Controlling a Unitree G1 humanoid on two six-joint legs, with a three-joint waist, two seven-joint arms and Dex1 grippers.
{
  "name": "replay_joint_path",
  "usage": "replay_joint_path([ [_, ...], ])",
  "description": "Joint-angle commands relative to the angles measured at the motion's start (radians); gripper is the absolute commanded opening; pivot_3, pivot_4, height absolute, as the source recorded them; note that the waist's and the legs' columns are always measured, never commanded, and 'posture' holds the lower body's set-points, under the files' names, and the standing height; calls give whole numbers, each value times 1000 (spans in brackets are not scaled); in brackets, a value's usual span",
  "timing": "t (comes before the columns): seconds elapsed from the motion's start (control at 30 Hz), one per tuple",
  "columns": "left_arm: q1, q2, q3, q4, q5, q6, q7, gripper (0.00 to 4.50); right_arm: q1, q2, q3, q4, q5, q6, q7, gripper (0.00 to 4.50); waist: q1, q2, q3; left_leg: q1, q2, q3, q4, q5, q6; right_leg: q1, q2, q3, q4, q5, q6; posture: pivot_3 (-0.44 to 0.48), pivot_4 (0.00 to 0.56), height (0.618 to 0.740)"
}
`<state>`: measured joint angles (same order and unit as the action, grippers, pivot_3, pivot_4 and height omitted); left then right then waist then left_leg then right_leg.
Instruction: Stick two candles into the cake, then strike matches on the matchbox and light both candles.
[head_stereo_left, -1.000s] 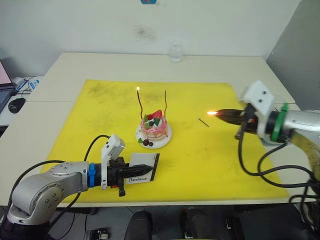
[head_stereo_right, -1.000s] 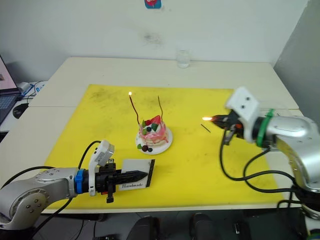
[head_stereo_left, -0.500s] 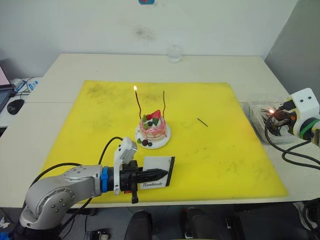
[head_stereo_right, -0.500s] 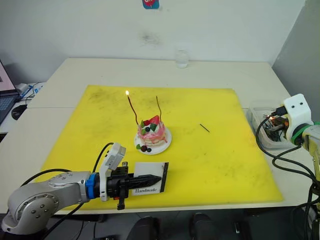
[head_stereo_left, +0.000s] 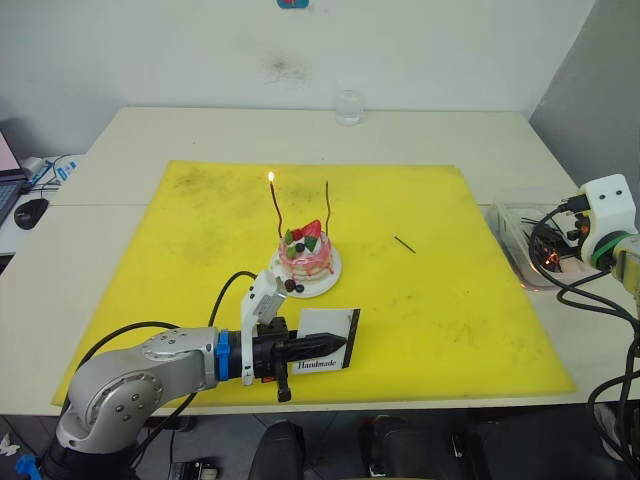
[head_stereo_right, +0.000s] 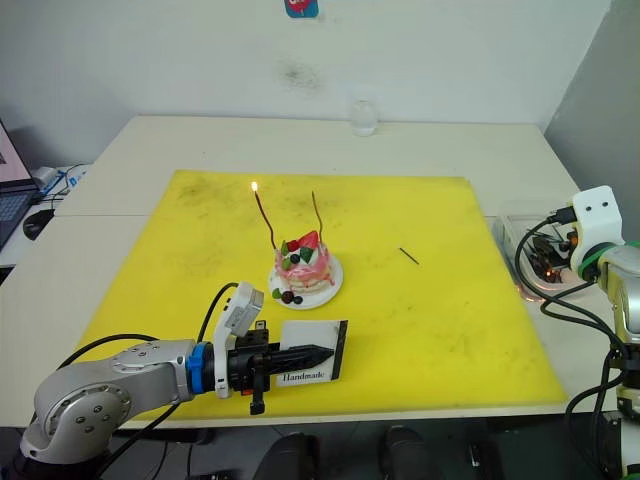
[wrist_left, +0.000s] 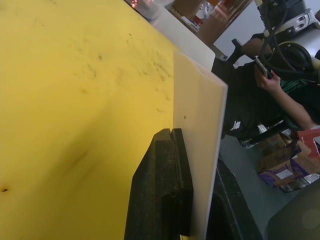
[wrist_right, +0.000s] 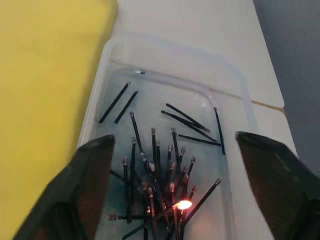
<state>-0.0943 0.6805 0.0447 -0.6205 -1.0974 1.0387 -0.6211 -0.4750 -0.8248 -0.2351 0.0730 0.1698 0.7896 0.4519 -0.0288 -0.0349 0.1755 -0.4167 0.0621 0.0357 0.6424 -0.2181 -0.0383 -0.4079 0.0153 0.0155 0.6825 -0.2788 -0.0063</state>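
The pink cake (head_stereo_left: 305, 257) stands on its white plate (head_stereo_left: 327, 283) mid-mat. Two thin wavy candles are stuck in it: the left candle (head_stereo_left: 277, 212) carries a small flame, the right candle (head_stereo_left: 329, 205) is unlit. My left gripper (head_stereo_left: 338, 345) is shut on the white matchbox (head_stereo_left: 325, 325), held on edge near the mat's front; in the left wrist view its black fingers (wrist_left: 165, 185) clamp the box (wrist_left: 197, 125). My right gripper (wrist_right: 175, 150) is open over a clear tray (wrist_right: 107, 60) of several matches (wrist_right: 155, 150). One match (wrist_right: 184, 204) burns there.
A yellow mat (head_stereo_left: 200, 230) covers the middle of the cream table. One loose match (head_stereo_left: 405, 244) lies on it right of the cake. A glass (head_stereo_left: 348, 107) stands at the far edge. The tray (head_stereo_left: 512, 222) sits just off the mat's right side.
My right gripper carried a burning match from beside the cake to the tray at the right, then opened; the match now lies burning in the tray. The left gripper slid the matchbox rightward.
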Motion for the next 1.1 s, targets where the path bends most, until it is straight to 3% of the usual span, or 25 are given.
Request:
replay_joint_path([
  [0.03,-10,-1,2,-11,-7,-19,-5,0,21,-19,-69,-127,11,-26,-7,4465,1,0,0,0,0,0,0,0,0,0,0,0,0,0,0,0,150,729],
  [0.27,7,21,31,-8,-4,-24,-10,0,77,-58,-117,-395,133,-34,141,4465,-1,1,0,0,0,0,0,0,0,0,0,0,0,0,0,0,150,729],
  [0.5,14,42,45,-10,-1,-26,-12,0,147,76,20,-545,213,-61,176,4465,0,0,0,1,1,-2,1,0,0,2,0,-2,0,0,0,0,150,729],
  [0.7,27,66,69,-6,-5,-23,-10,0,139,245,178,-409,115,-207,106,4465,0,1,0,1,1,-1,2,0,0,2,-1,-1,0,1,1,0,150,729],
  [1.1,26,72,76,-9,-8,-20,-1,0,46,405,301,-79,-19,-431,64,4465,1,1,0,1,1,-1,1,0,0,1,0,-1,0,1,1,0,150,729],
])
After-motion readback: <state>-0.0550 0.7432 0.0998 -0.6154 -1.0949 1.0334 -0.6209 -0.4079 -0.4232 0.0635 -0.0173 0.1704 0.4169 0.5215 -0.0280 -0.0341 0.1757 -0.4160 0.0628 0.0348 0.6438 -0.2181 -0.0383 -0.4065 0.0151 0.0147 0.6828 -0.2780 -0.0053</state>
